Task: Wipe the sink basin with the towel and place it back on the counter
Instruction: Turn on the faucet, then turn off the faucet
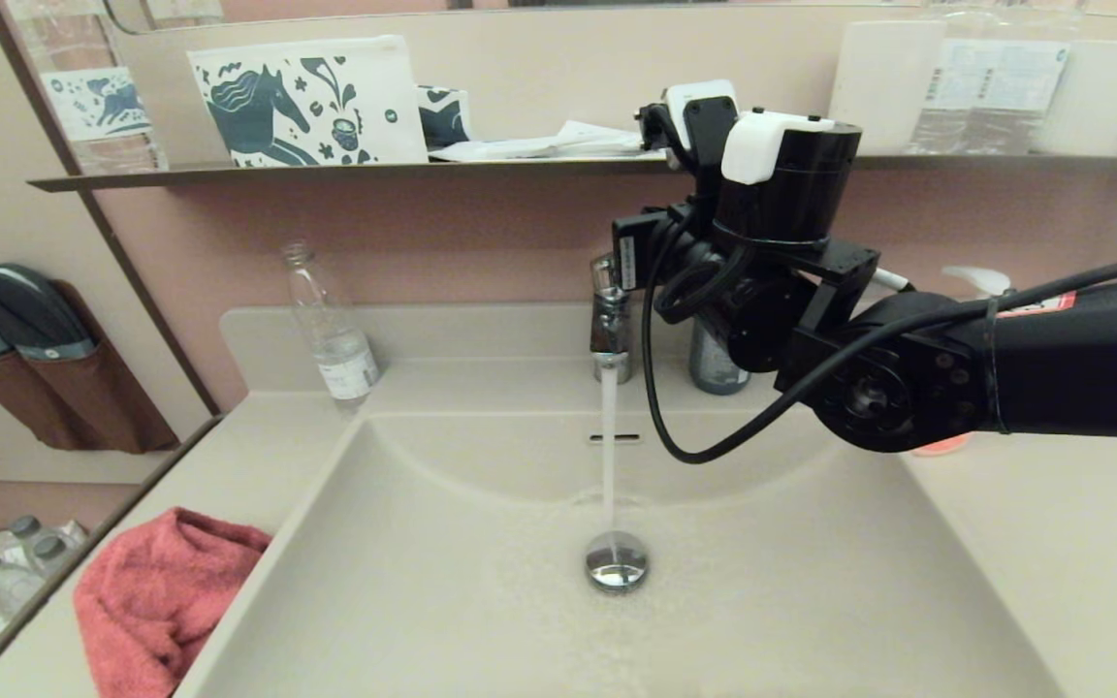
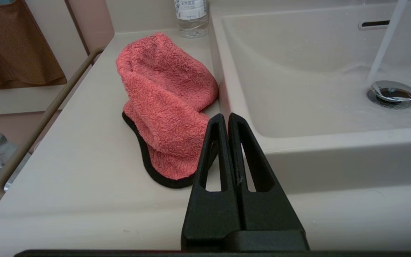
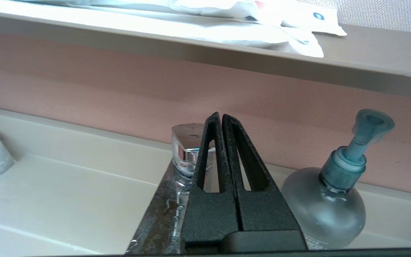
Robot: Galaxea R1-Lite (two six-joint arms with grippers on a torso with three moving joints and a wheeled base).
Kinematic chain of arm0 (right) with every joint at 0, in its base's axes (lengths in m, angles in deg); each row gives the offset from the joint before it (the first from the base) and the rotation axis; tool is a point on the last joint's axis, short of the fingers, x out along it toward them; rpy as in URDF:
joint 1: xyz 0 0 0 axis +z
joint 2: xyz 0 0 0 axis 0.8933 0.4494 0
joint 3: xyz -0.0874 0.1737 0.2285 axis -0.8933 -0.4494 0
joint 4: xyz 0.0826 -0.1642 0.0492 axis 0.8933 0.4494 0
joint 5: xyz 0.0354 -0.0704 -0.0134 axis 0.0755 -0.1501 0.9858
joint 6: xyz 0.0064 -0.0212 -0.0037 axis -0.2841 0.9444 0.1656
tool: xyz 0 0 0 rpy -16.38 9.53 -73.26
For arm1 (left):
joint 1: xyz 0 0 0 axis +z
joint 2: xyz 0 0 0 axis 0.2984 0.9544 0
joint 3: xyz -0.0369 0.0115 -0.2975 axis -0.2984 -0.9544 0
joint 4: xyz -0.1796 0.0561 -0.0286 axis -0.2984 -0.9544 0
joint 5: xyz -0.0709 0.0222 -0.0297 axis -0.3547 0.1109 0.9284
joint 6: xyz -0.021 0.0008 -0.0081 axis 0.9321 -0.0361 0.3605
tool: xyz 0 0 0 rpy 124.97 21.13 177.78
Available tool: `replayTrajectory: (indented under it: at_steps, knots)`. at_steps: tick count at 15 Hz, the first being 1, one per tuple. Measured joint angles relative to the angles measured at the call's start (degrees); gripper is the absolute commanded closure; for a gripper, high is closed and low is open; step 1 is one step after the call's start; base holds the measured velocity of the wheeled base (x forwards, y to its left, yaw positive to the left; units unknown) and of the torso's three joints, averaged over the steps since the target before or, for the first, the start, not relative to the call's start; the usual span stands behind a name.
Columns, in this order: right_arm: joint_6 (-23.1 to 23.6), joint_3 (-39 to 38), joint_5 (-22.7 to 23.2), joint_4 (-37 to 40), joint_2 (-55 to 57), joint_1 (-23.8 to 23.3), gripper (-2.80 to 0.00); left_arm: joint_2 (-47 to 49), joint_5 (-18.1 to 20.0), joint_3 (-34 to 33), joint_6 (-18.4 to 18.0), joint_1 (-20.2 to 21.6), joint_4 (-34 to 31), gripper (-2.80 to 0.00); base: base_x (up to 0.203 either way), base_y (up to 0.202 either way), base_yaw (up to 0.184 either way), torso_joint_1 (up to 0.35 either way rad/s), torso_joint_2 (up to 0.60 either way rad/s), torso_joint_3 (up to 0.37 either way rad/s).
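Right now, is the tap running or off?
Running: a stream of water falls from the faucet onto the drain plug in the sink basin.

Faucet [image 1: 609,325] running, stream onto drain plug [image 1: 616,562]. Water bottle [image 1: 331,330] at back left, soap pump bottle [image 3: 330,192] just beside faucet. Shelf [image 1: 326,173] above holds horse-print pouch [image 1: 311,102], white packets [image 1: 558,143].
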Motion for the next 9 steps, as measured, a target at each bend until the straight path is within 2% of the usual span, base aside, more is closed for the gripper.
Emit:
replayTrajectory:
  at_steps: [9]
  knots:
    - [1.26,3.45,1.51,0.87,2.18,-1.28,0.00,0.00,0.00,0.00,-0.02,-0.02,0.00,0.00,0.000,0.000,0.000,0.000,0.00,0.000]
